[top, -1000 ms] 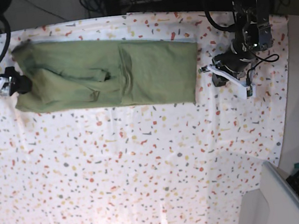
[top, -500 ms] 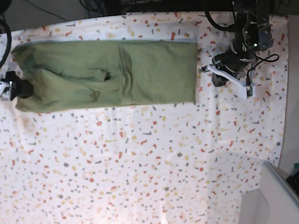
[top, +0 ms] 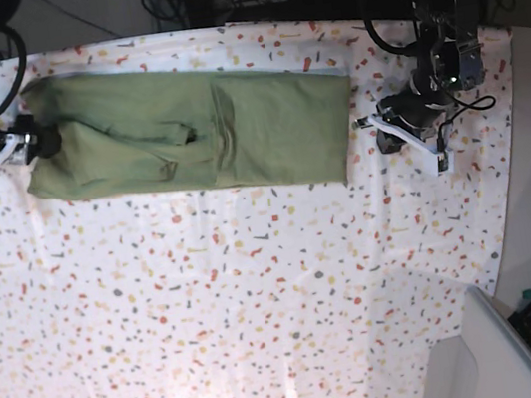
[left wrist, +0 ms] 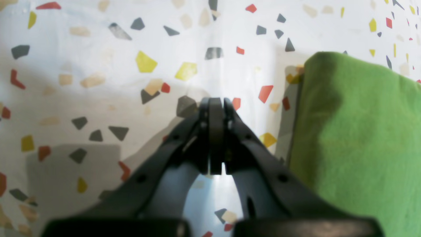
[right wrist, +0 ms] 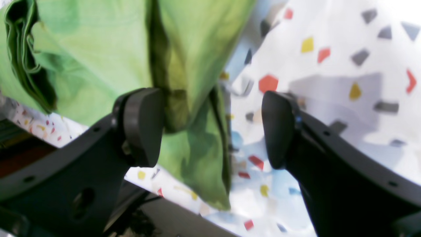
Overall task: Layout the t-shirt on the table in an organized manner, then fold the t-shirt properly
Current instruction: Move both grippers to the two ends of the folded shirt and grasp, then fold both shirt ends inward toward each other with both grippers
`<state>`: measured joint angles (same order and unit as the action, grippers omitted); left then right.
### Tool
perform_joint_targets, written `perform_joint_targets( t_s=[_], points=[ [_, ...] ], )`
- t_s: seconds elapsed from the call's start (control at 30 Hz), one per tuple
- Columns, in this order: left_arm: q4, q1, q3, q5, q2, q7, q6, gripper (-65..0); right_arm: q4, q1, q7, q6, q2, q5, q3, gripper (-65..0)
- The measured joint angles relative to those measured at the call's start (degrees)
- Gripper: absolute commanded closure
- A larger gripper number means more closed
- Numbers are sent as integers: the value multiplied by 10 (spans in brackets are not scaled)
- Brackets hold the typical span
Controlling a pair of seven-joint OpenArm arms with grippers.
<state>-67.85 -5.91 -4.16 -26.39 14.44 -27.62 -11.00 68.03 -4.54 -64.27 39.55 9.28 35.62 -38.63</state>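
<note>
- Olive-green, soft cotton short-sleeved t-shirt (top: 189, 130) lies along the far side of the white cloth-covered table (top: 265, 320) flecked with red, orange, yellow and grey chips, folded lengthwise into a long band.
- Compared with a second ago, the band's end on the base view's left lies practically unchanged, and the right end effector (top: 10, 148) has shifted slightly towards the far edge.
- Right end effector (right wrist: 210, 128): jaws spread wide, one pad resting against the shirt's hem edge, the other over bare table; nothing is pinched, so the fabric appears released.
- Left end effector (left wrist: 215, 108): jaws clenched together on nothing, hovering over bare table just beside the shirt's other end; it has not moved over the last second.
- My reading: the lengthwise fold is laid down and let go, so a crosswise fold of the band is likely what remains.
- No brand, label or readable writing shows in any view; the neck tag is not visible.
</note>
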Motion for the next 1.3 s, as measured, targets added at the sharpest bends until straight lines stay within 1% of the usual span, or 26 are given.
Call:
perform_joint_targets(
  t_s=[0.1, 0.27, 0.4, 0.43, 0.5, 0.57, 0.63, 0.7, 0.77, 0.83, 0.93, 1.03, 1.07, 1.1, 1.13, 1.17, 1.2, 1.3],
  points=[
    [0, 0, 0, 0, 0, 0, 0, 0, -36, 14, 9, 0, 2, 13, 0, -434],
    [0, 0, 5, 0, 0, 2, 1, 0, -38, 13, 8, 2, 1, 16, 0, -432],
    [0, 0, 5, 0, -1, 2, 2, 0, -35, 11, 11, 2, -10, 18, -3, -423],
    [0, 0, 5, 1, -5, 2, 3, 0, -36, 11, 11, 2, -10, 18, -3, -398],
    [-2, -2, 3, 2, -13, 8, 5, 0, -40, 12, 13, 2, -11, 16, -2, -297],
    [-2, -1, 4, 5, -21, 11, 7, 0, -44, 11, 10, 2, -16, 11, -2, -150],
    [-3, 0, 28, 8, -19, 20, 16, 0, -46, 11, 5, 2, -17, -1, 0, -9],
    [-5, 3, 64, 9, -12, 27, 16, 0, -47, 12, 14, 2, -17, -1, 0, 0],
    [-5, 3, 87, 5, -16, 29, 10, 0, -47, 14, 26, 2, -16, -1, 0, 0],
    [-5, 3, 89, 4, -20, 29, 9, 0, -46, 17, 26, 2, -11, -1, 0, 0],
    [-5, 5, 95, 2, -16, 27, 5, 0, -43, 16, 28, 2, 0, -3, 0, 0],
    [-6, 7, 113, 3, -15, 31, 13, 0, -10, 9, 26, 1, -5, -10, 9, 0],
    [-8, 9, 127, 5, -14, 32, 16, 0, 12, 1, 27, -5, -3, -11, 25, 0],
    [-10, 11, 142, 8, -13, 35, 21, 0, 36, -6, 24, -36, -1, -6, 44, 0],
    [-11, 13, 153, 11, -12, 38, 23, 0, 60, -12, 26, -60, -2, -10, 61, 0],
    [-11, 17, 163, 12, -12, 38, 27, 0, 85, -18, 25, -77, -2, -10, 77, 0],
    [-11, 22, 173, 16, -10, 37, 29, 0, 113, -23, 25, -103, -5, -6, 91, 0],
    [-10, 29, 188, 15, -28, 27, 26, 0, 184, -40, 26, -155, -8, -3, 126, 0]
  ],
)
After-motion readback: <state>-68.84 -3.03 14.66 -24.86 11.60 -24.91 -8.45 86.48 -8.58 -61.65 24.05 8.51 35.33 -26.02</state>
